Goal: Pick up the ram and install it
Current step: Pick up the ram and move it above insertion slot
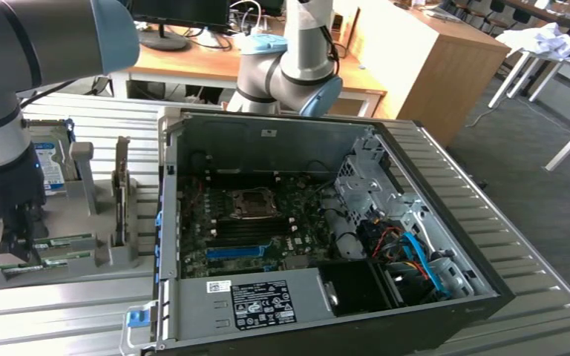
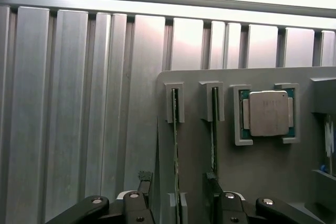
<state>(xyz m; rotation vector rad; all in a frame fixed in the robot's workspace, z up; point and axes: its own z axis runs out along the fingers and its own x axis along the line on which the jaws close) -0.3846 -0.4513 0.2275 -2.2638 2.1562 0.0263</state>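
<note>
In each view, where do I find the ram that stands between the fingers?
Exterior view: the ram stands on edge in the grey holder at the exterior view's left, the stick nearer the camera.
Wrist view: the ram runs edge-on between the open fingers.
Shared landmark: the grey holder.

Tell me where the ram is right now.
The ram stands on edge in the grey holder at the exterior view's left, beside the open computer case; the open tool straddles it.
</note>
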